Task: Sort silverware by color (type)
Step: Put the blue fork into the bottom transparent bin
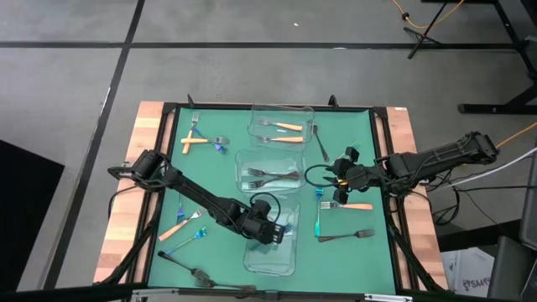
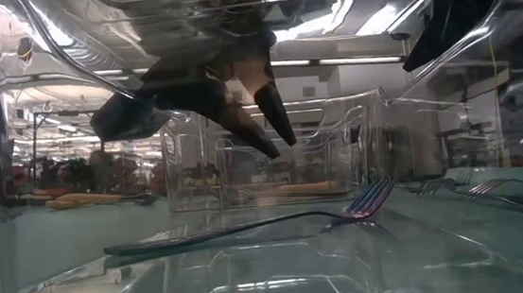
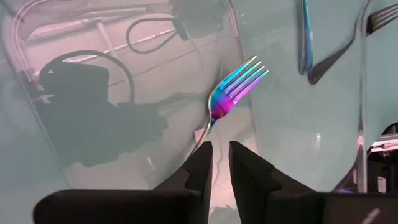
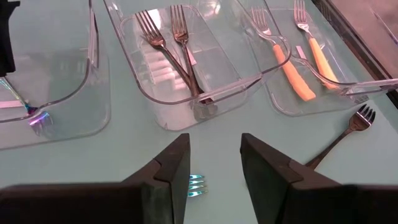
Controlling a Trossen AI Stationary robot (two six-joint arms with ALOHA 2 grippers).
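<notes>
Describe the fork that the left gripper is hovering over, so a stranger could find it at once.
Three clear containers stand in a row down the middle of the green mat. In the nearest one, below the left gripper, lies a single iridescent fork. Its rainbow blue-teal sheen and lone place distinguish it from the dark forks and orange-handled forks in the other two.

I'm working in a lab or workshop hall; grey concrete floor [image 1: 252, 75], black stand legs [image 1: 495, 50], an orange cable [image 1: 428, 13], long ceiling strip lights [image 2: 42, 128].

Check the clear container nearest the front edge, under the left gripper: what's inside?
One iridescent fork lies on the floor of the near container. The left gripper hangs just over its handle, jaws slightly apart, hiding the handle's end. Nothing else shows inside.
</notes>
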